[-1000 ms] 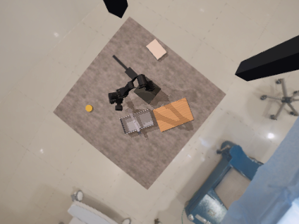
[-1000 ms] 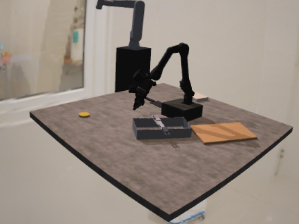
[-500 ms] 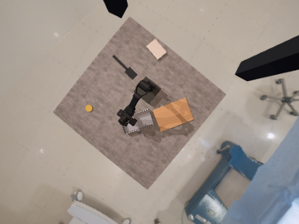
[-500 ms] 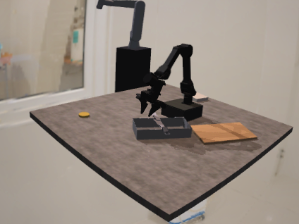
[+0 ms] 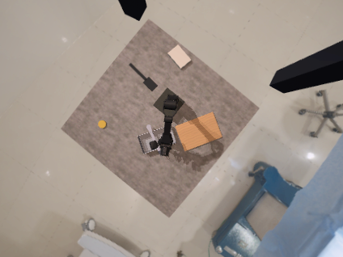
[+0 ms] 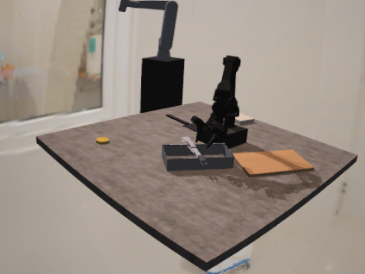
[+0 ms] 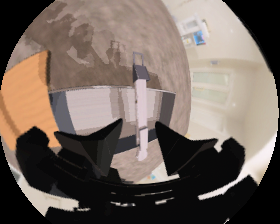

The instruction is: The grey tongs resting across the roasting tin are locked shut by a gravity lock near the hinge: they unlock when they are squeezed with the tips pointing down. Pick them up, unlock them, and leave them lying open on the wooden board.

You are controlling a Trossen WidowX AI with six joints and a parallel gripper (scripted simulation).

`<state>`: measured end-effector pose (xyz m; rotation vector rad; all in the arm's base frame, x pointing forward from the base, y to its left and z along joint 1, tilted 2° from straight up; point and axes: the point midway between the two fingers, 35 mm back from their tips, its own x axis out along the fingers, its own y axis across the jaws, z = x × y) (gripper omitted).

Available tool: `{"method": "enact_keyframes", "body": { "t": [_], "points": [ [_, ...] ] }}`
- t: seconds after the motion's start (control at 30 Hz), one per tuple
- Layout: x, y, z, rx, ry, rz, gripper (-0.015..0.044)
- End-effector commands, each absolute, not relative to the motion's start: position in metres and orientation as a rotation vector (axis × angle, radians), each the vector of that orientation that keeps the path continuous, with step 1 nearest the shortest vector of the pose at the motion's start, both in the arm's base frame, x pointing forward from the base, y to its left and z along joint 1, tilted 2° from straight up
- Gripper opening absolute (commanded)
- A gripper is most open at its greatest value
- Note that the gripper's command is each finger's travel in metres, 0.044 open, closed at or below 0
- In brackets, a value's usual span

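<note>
The grey tongs [image 5: 150, 129] [image 6: 190, 146] [image 7: 142, 107] lie across the roasting tin [image 6: 181, 165] [image 7: 62, 111], with a dark block and a thin wire loop at the end farthest from the arm's base. Their two arms look closed together. My gripper [image 6: 204, 140] [image 7: 139, 122] is open and empty. It hangs above the tin, and in the wrist view the tongs run between its fingertips without being gripped. In the top view the arm hides part of the tin and tongs. The wooden board [image 5: 198, 132] [image 6: 267, 164] [image 7: 22, 100] lies flat beside the tin, with nothing on it.
A black spatula-like tool [image 5: 150, 84] [image 6: 177, 119] lies behind the tin. A yellow disc [image 5: 102, 124] [image 6: 102, 140] lies to the left. A pale block [image 5: 179, 56] [image 6: 244, 119] lies beyond the arm's base. The tin's raised walls stand under the gripper.
</note>
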<state>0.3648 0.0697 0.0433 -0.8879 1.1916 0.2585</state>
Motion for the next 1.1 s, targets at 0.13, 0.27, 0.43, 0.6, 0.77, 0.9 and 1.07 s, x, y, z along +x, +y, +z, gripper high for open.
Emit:
{"method": "enact_keyframes", "body": {
  "t": [0.13, 0.27, 0.43, 0.6, 0.77, 0.9, 1.07],
  "points": [
    [0.362, 0.079, 0.047, -1.030, 1.204, 0.290, 0.0260],
    [0.367, 0.071, 0.047, -1.031, 1.204, 0.290, 0.0260],
    [0.368, 0.070, 0.047, -1.031, 1.204, 0.290, 0.0260],
    [0.369, 0.069, 0.045, -1.031, 1.204, 0.290, 0.0260],
    [0.373, 0.067, 0.039, -1.031, 1.204, 0.289, 0.0260],
    [0.376, 0.065, 0.033, -1.031, 1.204, 0.289, 0.0260],
    [0.379, 0.063, 0.026, -1.031, 1.204, 0.289, 0.0260]
  ]
}}
